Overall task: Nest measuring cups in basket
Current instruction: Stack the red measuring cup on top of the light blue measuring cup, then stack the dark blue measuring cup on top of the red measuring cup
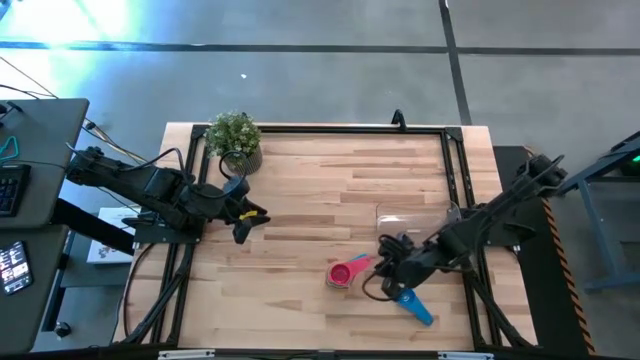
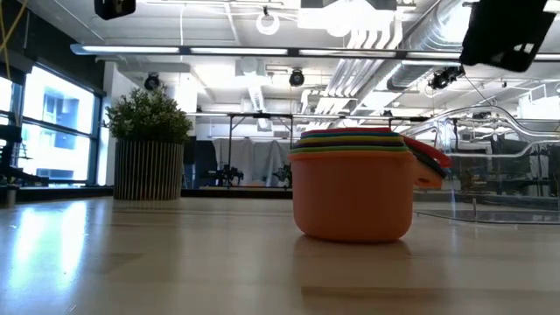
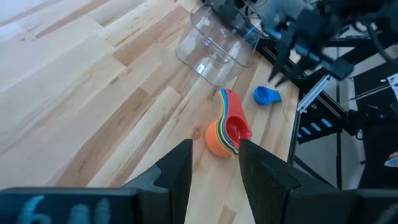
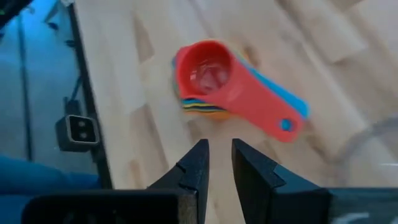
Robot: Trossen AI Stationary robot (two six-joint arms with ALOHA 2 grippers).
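Red-topped nested measuring cups (image 1: 343,273) sit on the table (image 1: 300,190), handles pointing right toward the narrowly parted, empty right gripper (image 1: 385,262). Lower cups are mostly hidden. Far left, left gripper (image 1: 247,222) waits open.

A light wood-plank bench (image 1: 300,200) stands on a grey concrete floor (image 1: 320,80) crossed by dark seams, with glare at one corner. Beyond it, an open industrial room shows white ceiling ducts (image 2: 411,35), strip lights and tall windows (image 2: 52,122). A potted plant (image 2: 147,144) sits at the bench's far edge.
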